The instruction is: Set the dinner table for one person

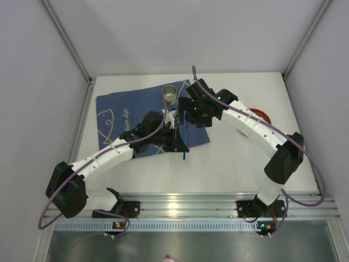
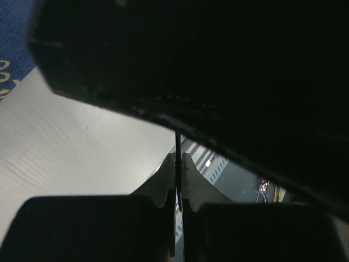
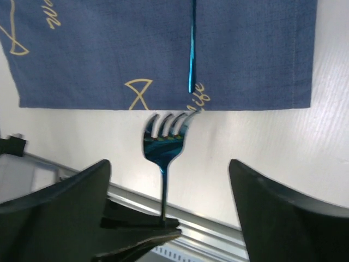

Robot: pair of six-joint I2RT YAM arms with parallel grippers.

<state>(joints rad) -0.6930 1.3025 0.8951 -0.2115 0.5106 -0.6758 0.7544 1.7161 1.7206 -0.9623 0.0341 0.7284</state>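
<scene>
A blue fork (image 3: 165,143) stands clear of the white dinner table (image 1: 229,164), tines toward the dark blue cloth (image 3: 98,49). My left gripper (image 2: 178,158) is shut on its thin handle (image 2: 178,144); those fingers (image 3: 143,232) show low in the right wrist view. My right gripper (image 3: 169,183) is open, its fingers (image 3: 65,202) wide on either side of the fork and not touching it. A second slim blue utensil (image 3: 191,49) lies on the cloth, its far end out of frame. Both grippers (image 1: 182,123) meet over the cloth's near right corner.
A steel cup (image 1: 170,94) stands at the cloth's (image 1: 117,117) far edge. A red round thing (image 1: 263,115) lies at the right, mostly hidden behind my right arm. A metal rail (image 1: 180,203) runs along the near edge.
</scene>
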